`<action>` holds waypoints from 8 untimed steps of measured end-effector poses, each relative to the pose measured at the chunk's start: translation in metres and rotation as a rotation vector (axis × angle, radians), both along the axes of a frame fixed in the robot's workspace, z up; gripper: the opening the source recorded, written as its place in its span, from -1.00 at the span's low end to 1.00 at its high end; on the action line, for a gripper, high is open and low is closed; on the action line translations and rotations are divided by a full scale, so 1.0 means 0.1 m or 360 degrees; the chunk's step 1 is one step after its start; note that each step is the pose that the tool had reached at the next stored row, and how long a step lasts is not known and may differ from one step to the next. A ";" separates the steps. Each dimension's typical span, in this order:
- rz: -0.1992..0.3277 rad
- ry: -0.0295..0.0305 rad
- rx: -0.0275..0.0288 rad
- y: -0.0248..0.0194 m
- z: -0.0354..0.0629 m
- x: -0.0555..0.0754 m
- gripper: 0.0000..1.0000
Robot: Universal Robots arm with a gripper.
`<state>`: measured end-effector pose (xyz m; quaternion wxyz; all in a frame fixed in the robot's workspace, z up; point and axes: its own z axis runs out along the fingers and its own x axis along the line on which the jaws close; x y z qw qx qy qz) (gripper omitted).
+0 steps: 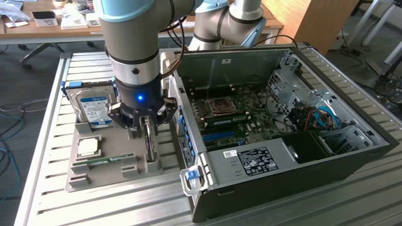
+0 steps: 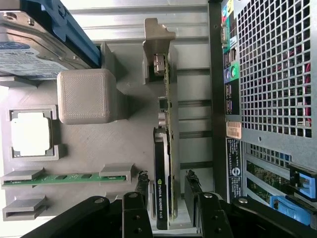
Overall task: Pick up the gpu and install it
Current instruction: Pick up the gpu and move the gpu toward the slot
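gpu [image 2: 160,168] upright on edge in grey tray [image 1: 119,143], 9 o'clock of computer case [image 1: 283,174], exterior view | gripper [image 2: 166,184] part open, straddling it, gripping nothing | advice: centre both fingers [image 2: 142,186] on card faces, close squarely, avoid tilting

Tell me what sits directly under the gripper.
The gpu, standing on edge in the grey holder, between the jaws of the open gripper, gaps either side. Its bottom edge is hidden in the holder's slot.
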<state>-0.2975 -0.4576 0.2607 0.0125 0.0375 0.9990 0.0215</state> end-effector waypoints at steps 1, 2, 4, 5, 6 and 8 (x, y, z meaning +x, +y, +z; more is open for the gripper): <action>0.0000 0.00003 -0.00004 0.000 -0.004 0.00 -0.14; 0.0000 0.00003 -0.00004 0.000 -0.008 -0.01 -0.14; 0.0000 -0.00002 0.00001 0.001 -0.022 -0.01 -0.14; 0.0000 -0.00001 0.00000 0.001 -0.034 -0.01 -0.14; 0.0000 0.00001 -0.00002 0.001 -0.045 -0.01 -0.14; 0.0000 0.00001 -0.00002 0.002 -0.070 -0.01 -0.14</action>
